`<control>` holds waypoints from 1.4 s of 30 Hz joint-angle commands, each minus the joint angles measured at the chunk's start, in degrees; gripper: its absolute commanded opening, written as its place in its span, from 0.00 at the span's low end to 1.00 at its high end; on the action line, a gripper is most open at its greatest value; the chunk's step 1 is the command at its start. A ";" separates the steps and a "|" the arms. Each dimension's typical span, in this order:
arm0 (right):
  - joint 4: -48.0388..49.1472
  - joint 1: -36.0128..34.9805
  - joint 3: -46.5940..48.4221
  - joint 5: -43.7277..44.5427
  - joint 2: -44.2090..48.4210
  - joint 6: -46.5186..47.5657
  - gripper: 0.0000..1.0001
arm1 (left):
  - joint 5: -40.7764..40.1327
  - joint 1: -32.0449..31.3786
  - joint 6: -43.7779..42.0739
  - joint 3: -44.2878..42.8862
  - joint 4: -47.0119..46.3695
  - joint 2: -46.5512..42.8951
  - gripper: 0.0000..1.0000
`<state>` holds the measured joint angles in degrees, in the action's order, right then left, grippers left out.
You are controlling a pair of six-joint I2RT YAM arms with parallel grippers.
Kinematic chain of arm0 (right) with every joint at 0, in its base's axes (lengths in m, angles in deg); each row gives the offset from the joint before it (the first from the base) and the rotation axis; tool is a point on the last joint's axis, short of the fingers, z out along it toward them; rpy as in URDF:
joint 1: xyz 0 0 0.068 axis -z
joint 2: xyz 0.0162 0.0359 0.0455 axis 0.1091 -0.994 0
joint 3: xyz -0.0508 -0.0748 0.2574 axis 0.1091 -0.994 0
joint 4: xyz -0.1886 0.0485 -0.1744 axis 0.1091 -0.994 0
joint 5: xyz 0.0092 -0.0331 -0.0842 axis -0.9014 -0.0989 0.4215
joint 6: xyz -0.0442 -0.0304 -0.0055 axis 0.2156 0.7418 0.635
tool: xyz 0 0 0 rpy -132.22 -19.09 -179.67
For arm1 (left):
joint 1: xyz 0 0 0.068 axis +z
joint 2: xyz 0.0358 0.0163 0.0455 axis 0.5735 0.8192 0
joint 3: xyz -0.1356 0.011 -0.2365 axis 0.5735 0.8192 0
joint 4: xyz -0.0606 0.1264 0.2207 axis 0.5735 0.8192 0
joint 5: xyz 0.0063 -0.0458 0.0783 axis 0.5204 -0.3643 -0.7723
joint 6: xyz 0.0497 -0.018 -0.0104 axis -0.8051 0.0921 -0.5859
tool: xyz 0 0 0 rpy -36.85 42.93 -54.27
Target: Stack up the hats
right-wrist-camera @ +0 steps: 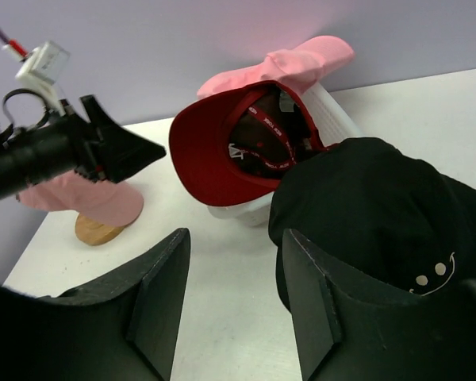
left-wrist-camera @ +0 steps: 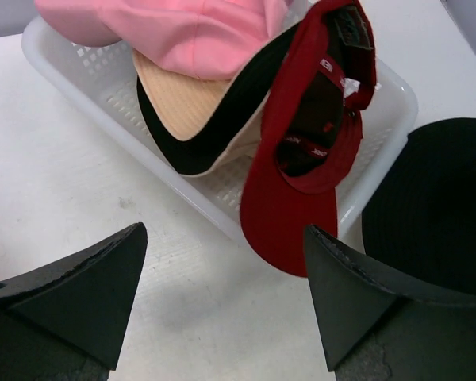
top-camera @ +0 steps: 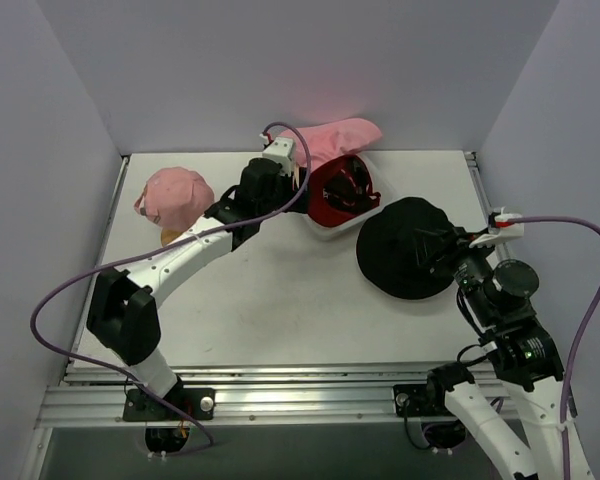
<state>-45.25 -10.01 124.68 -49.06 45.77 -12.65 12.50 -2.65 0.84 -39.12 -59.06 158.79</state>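
Observation:
A red cap with white marks (left-wrist-camera: 293, 198) hangs over the near rim of the white mesh basket (left-wrist-camera: 95, 79), inside facing out. In the basket lie a pink cap (left-wrist-camera: 182, 32) and a tan hat (left-wrist-camera: 182, 107) with black under it. My left gripper (left-wrist-camera: 226, 238) is open and empty just in front of the red cap (top-camera: 340, 190). The black bucket hat (top-camera: 405, 245) lies on the table right of the basket. My right gripper (right-wrist-camera: 230, 246) is open and empty, its right finger beside the black hat's (right-wrist-camera: 365, 214) edge. A pink cap (top-camera: 175, 192) sits on the table.
The pink cap's tan bill rests at the far left of the table. The basket (top-camera: 325, 232) sits at the back centre near the rear wall. Side walls close in the table. The left arm (right-wrist-camera: 55, 151) reaches across in front of the pink cap.

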 commanded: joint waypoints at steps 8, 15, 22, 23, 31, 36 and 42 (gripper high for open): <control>2.97 -0.51 -4.99 -4.66 5.38 2.12 0.47 | 12.51 2.67 -3.03 -9.43 -3.45 9.38 0.81; 3.05 -0.51 -5.69 -5.28 5.64 2.56 0.47 | 12.77 2.58 -3.55 -11.39 -5.11 12.73 0.31; 3.41 -0.43 -6.48 -4.05 6.09 2.47 0.47 | 8.37 0.82 -4.78 -9.36 -7.67 6.59 0.02; 3.41 -0.51 -6.48 -3.70 6.00 2.47 0.47 | 8.37 0.74 -4.70 -9.19 -7.75 4.58 0.02; 2.79 -0.43 -5.08 -1.94 4.06 2.30 0.47 | 6.27 0.21 -1.09 -9.89 -2.75 -4.22 0.02; 2.27 -0.43 -4.29 -0.54 2.31 1.77 0.47 | 6.62 0.12 1.19 -9.19 0.06 -7.83 0.02; 6.74 -0.43 1.15 -4.21 -8.55 1.15 0.47 | 1.00 -0.67 6.55 -9.71 10.24 -12.66 0.02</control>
<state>-44.62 -10.01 121.03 -50.98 44.24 -11.42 17.46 -2.94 3.07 -46.75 -54.43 149.20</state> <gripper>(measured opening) 0.467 0.073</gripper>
